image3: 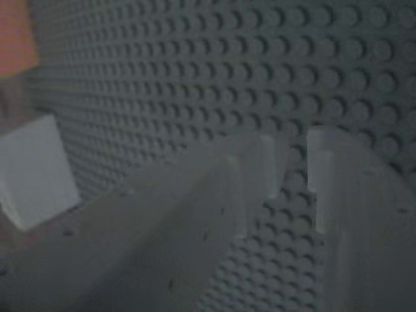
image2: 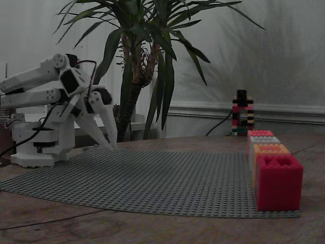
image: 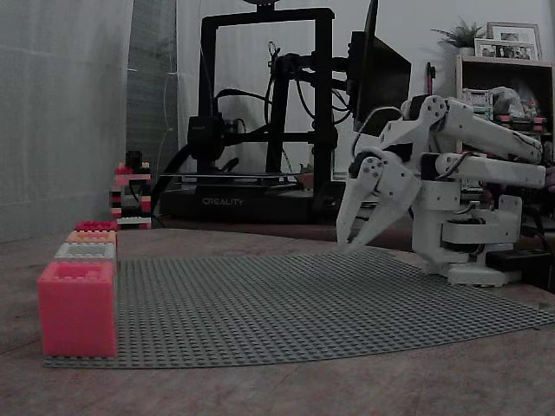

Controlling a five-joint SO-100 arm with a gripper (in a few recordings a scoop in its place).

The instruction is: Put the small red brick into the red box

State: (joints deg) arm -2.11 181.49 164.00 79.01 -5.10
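White hand [image: 354, 243] poised low over the grey studded baseplate [image: 303, 303], near the plate's edge on the arm's side, fingertips pointing down and all but touching the studs. Fingers [image3: 260, 169] spread by a narrow gap, pinching nothing; bare studs visible through the gap in the wrist view. Same hand [image2: 106, 146] seen from the opposite side, angled down from the folded white arm [image2: 40, 86].

Along the opposite edge of the baseplate, well apart from the hand, a single row of four boxes standing with small gaps between them. At the row's far end in both fixed views, the red box [image: 95, 225] [image2: 260, 133], low, with only its studded top and a strip of side visible. Next in the row, an orange box [image: 91, 236], then a grey box [image: 85, 251], then at the near corner of the plate the larger pink box [image: 76, 308].

Beyond the red box, off the plate on the brown bench [image: 260, 390], a small tower of stacked bricks [image: 130, 192].

Behind the bench in one fixed view, a black 3D printer [image: 260, 113]; in the other, a potted plant [image2: 147, 56].
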